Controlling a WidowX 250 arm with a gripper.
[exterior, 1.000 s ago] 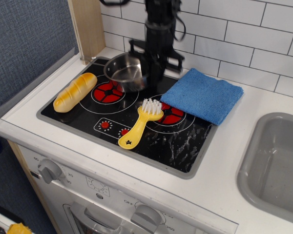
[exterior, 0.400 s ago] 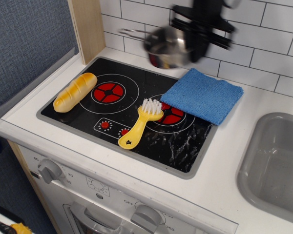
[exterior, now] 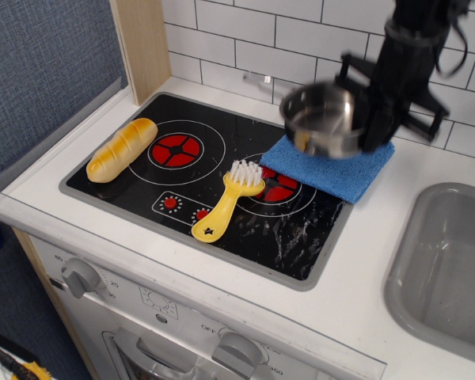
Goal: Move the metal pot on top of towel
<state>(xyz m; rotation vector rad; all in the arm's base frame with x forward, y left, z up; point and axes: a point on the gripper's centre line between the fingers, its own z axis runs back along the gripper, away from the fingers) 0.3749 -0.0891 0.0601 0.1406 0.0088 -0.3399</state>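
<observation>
The metal pot (exterior: 324, 120) is a small shiny steel saucepan, held in the air just above the blue towel (exterior: 332, 170), over its left and middle part. Its thin handle (exterior: 263, 80) points back left toward the tiled wall. My black gripper (exterior: 374, 119) comes down from the top right and is shut on the pot's right rim. The towel lies on the right rear of the stovetop, partly hidden by the pot and the arm. The picture is slightly blurred around the pot.
A bread roll (exterior: 121, 149) lies on the stovetop's left side. A yellow dish brush (exterior: 226, 202) lies in the middle. The black stovetop (exterior: 293, 237) has red burners (exterior: 174, 148). A grey sink basin (exterior: 451, 269) is at the right. A wooden post (exterior: 141, 47) stands at the back left.
The pot was lifted off the left rear burner, carried up and to the right along the wall, and now hangs low over the towel in my gripper.
</observation>
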